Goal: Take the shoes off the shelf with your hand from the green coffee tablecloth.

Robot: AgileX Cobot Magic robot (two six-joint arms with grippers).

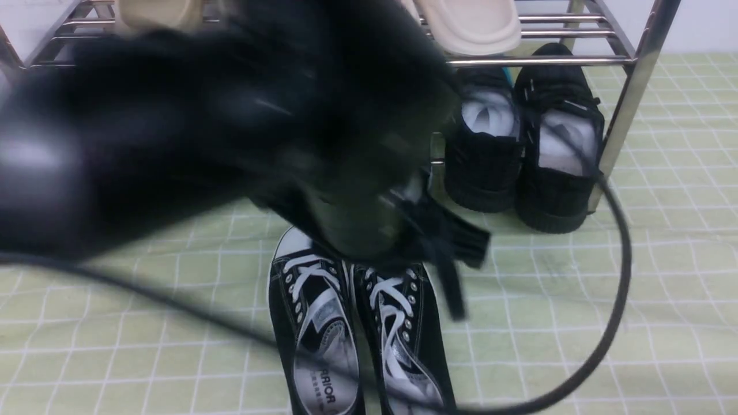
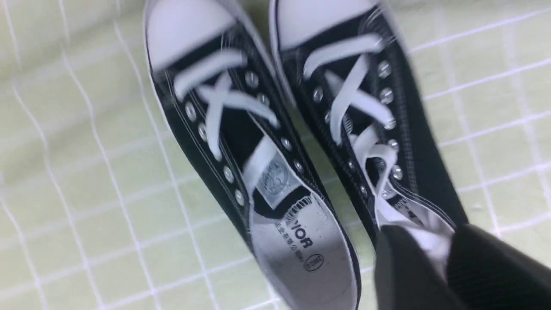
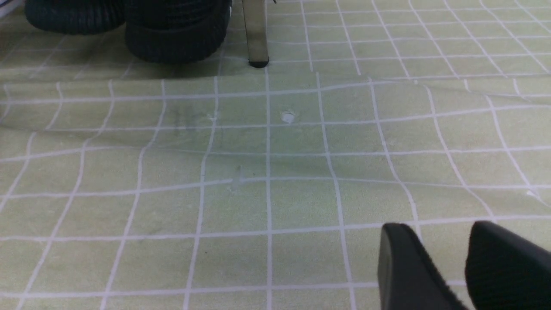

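Left to right in the front view: the left arm [image 1: 173, 132] fills the left and middle as a big black blur, its cable [image 1: 620, 276] looping over to the right. Below it the sneakers [image 1: 357, 328] sit side by side on the green checked cloth [image 1: 634, 323], toes toward the shelf [image 1: 628, 92], heels toward the robot. They are off the shelf and in front of it, apart from its legs. Right of that, the black foam-stuffed shoes [image 1: 522, 150] sit at the bottom of the shelf, and pale slip-ons [image 1: 478, 26] lie on the upper bars.

Step, as I judge it: the pair is down on the cloth, so this is the release or pull-away after placing. The left claw is already clear above the sneakers, so next it just keeps retreating; the loose cable could snag.

Left claw [image 2: 430, 262]: in the left wrist view the two fingers [image 2: 400, 267] stand a little apart, a narrow gap between them, well above the right-hand sneaker. White lining shows in the gap. They don't pinch the collar, just hang over it.

Right claw [image 3: 443, 258]: in the right wrist view its fingers are parted, nothing between them, low over bare cloth, with the shelf leg [image 3: 255, 34] and black shoes ahead. It is not visible in the front view.
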